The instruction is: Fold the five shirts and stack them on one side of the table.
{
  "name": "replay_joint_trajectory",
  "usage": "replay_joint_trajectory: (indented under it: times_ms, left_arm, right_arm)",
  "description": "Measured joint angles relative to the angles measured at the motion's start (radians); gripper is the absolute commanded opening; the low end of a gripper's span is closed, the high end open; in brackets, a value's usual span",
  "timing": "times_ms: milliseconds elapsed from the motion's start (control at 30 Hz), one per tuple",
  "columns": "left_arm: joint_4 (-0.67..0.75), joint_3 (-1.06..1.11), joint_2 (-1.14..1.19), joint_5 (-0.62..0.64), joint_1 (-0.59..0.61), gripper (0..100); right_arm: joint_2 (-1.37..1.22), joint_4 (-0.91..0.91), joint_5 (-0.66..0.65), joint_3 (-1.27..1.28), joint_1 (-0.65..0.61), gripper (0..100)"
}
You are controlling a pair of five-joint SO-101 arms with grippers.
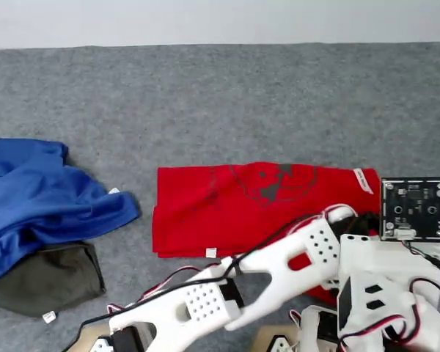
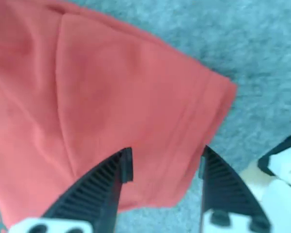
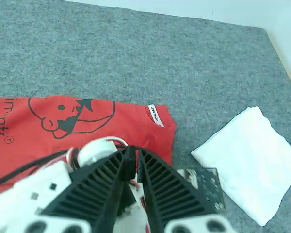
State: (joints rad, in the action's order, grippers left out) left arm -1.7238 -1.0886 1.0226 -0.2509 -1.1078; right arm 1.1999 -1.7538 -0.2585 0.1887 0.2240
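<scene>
A red shirt [image 1: 227,205] with a dark print lies partly folded at the middle of the grey table. My left gripper [image 2: 165,165] stands open just above one corner of the red shirt [image 2: 87,97], a finger on each side of its hemmed edge. The left arm [image 1: 279,257] reaches across from the near left. My right gripper [image 3: 134,158] is shut on nothing, above the left arm and the near right part of the red shirt [image 3: 39,121]. A folded white shirt [image 3: 247,160] lies to the right of the red one.
A crumpled blue shirt [image 1: 44,198] lies at the left edge, over a dark olive shirt [image 1: 51,279]. Bare grey table [image 1: 242,103] stretches across the far half. The right arm's camera board [image 1: 414,209] stands at the right edge.
</scene>
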Motion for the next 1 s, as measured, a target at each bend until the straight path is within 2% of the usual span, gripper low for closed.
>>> replay_joint_trajectory:
  times_ms: [500, 1000]
  left_arm:
    - [0.0, -0.014, 0.023, -0.005, -0.066, 24]
    - [0.0, -0.014, 0.061, -0.025, -0.029, 20]
  right_arm:
    - [0.0, 0.0, 0.0, 0.021, -0.002, 2.0]
    - [0.0, 0.0, 0.0, 0.021, -0.002, 2.0]
